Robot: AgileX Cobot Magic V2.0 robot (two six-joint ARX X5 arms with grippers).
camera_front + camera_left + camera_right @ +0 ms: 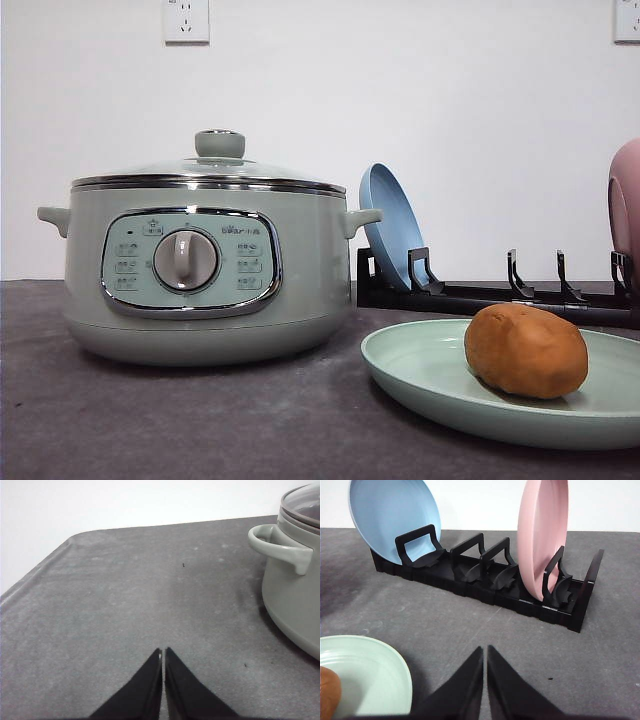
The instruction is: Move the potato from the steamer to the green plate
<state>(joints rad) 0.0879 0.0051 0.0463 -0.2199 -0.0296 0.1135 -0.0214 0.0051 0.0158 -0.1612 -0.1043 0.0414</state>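
Potato (525, 350) rests on green plate (420, 375), at 3 o'clock of lidded steamer (200, 265). Left gripper (163, 652) and right gripper (485, 650) clenched, empty. Risk: right arm nudging plate rim, rolling potato off.

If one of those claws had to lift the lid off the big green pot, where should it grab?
Probably the green knob at the centre of the glass lid on the steamer, coming straight down from above. The knob stands proud and narrow enough to pinch; the domed glass around it offers no edge.
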